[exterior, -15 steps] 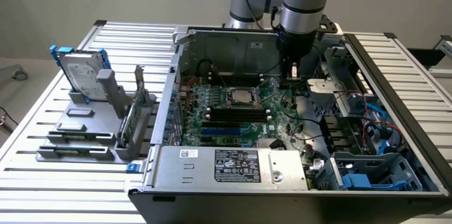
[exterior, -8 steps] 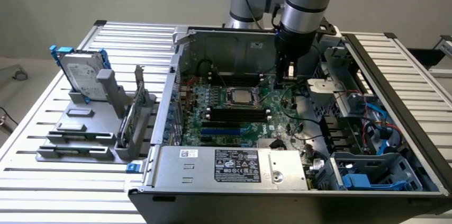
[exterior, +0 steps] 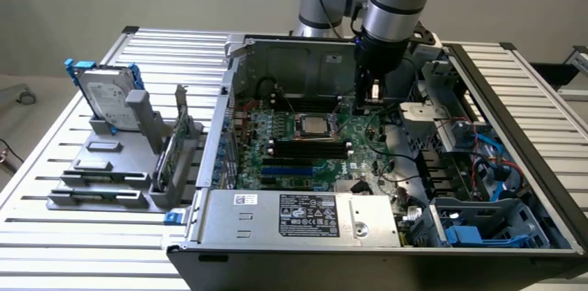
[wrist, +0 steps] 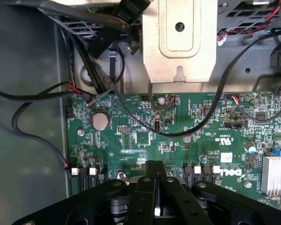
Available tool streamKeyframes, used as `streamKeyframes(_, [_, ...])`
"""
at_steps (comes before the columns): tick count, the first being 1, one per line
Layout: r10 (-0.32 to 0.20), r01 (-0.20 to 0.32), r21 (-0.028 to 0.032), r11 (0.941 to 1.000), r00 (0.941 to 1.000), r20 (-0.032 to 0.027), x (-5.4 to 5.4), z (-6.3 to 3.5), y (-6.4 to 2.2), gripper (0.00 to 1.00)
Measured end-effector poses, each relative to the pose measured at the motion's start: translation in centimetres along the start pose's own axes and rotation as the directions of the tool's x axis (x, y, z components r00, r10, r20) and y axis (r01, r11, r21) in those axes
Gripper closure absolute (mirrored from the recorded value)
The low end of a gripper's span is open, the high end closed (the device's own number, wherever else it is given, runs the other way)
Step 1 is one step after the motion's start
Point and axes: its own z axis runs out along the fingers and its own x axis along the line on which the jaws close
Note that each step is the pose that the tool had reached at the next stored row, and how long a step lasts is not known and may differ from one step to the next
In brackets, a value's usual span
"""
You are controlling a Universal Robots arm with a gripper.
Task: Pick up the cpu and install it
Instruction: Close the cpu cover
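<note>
The cpu [exterior: 312, 124] is a silver-grey square lying flat in the metal-framed socket in the middle of the green motherboard [exterior: 275, 133], inside the open computer case. My gripper [exterior: 370, 102] hangs over the board to the exterior view's right of the cpu, apart from it. In the wrist view the black fingers [wrist: 145, 197] are pressed together with nothing between them, above the motherboard [wrist: 178, 136].
A hard drive [exterior: 106, 95] with blue rails stands in a grey holder outside the case on the exterior view's left. The power supply [exterior: 303, 215] fills the left part of the case's near edge. Cables [wrist: 37, 93], a metal bracket [wrist: 178, 42] and a heatsink [wrist: 276, 173] surround the gripper.
</note>
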Motion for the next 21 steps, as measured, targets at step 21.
streamKeyframes(21, [0.002,-0.002,0.0404,0.9992,1.0000,0.0014,-0.8,-0.73,-2.65,0.89])
